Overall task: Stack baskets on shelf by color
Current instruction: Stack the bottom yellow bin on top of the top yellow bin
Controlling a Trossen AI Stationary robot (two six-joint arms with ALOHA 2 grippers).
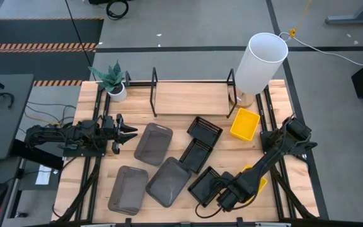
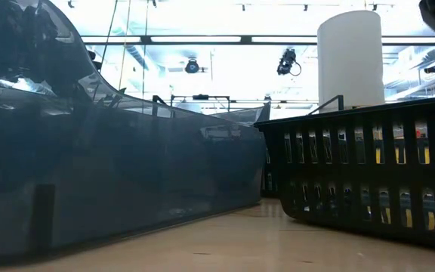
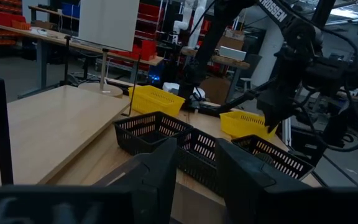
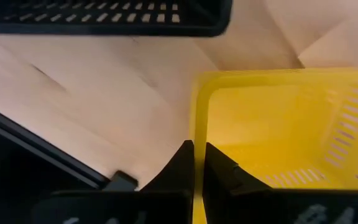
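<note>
A yellow basket sits at the table's near right, mostly under my right arm in the high view. My right gripper is shut on it. A second yellow basket lies by the white cylinder. Three black baskets and three grey ones lie flat on the table. The shelf stands at the far side. My left gripper is open, just left of the far grey basket, touching nothing. My right gripper pinches the yellow basket's side wall at its rim, near a corner. One finger is inside the basket and the other outside. The fingers come from above, pointing down.
A tall white cylinder stands at the shelf's right end and a potted plant at the far left corner. Black metal rails run along both table sides. In the low view a grey basket and a black basket fill the foreground.
</note>
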